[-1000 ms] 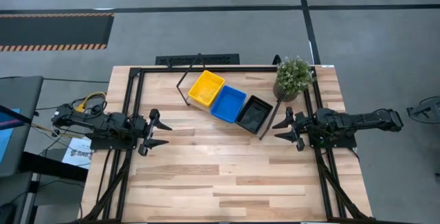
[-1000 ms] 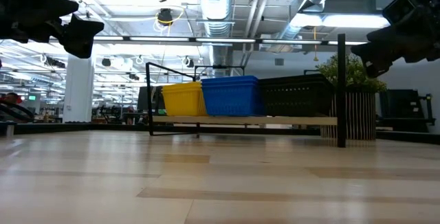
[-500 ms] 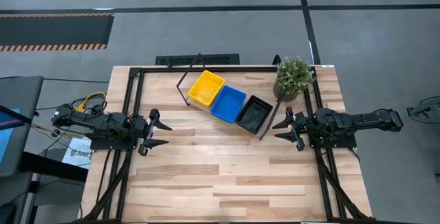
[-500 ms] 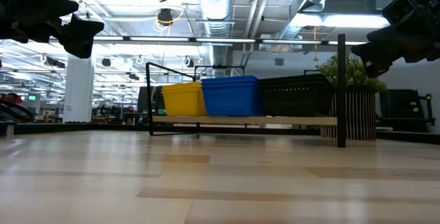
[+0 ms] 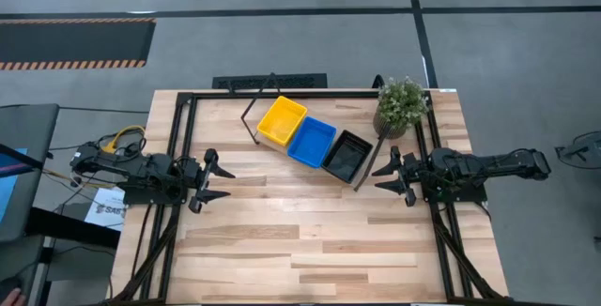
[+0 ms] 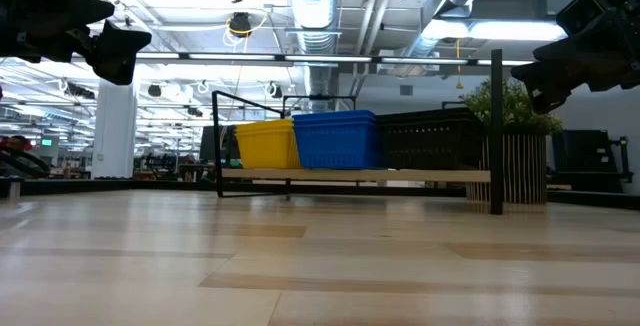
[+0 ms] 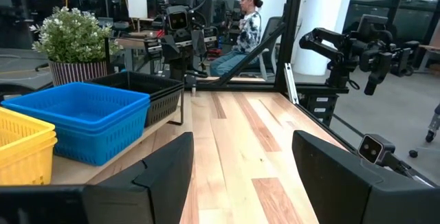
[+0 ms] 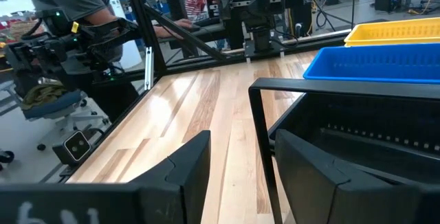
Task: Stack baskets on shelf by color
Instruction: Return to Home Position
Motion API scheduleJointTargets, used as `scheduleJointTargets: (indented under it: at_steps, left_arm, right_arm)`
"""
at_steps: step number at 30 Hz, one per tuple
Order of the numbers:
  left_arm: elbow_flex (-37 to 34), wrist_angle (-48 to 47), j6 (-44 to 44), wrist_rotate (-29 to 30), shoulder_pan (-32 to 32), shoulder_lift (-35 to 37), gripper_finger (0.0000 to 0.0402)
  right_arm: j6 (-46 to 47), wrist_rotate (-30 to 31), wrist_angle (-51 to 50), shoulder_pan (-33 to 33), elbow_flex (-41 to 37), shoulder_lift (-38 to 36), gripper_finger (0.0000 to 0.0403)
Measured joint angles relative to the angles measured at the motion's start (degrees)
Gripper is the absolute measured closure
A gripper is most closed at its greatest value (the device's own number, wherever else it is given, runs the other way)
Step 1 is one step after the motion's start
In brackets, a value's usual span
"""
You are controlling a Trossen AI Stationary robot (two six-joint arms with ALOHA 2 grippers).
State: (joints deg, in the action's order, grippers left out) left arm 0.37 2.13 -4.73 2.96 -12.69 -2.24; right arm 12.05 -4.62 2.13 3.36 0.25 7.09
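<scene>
Since baskets (image 5: 310, 140) sit colour-sorted on the shelf (image 6: 440, 176), stacking looks done. Left gripper (image 5: 230, 183) and right gripper (image 5: 377, 176) flank the shelf, both parted and empty.

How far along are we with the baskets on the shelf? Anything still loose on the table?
Done, as it looks: the yellow baskets, blue baskets and black baskets sit side by side on the shelf, one colour per stack. In hand: nothing; the left gripper and right gripper hang open and empty at either side of the table. Left: no basket lies loose on it, so sorting looks finished.
</scene>
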Motion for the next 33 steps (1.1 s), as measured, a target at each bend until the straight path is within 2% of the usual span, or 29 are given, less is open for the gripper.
scheduleJointTargets:
  at_steps: [33]
  left_arm:
    - [0.0,0.0,0.0,0.0,0.0,0.0,0.0164]
  right_arm:
    - [0.0,0.0,0.0,0.0,0.0,0.0,0.0218]
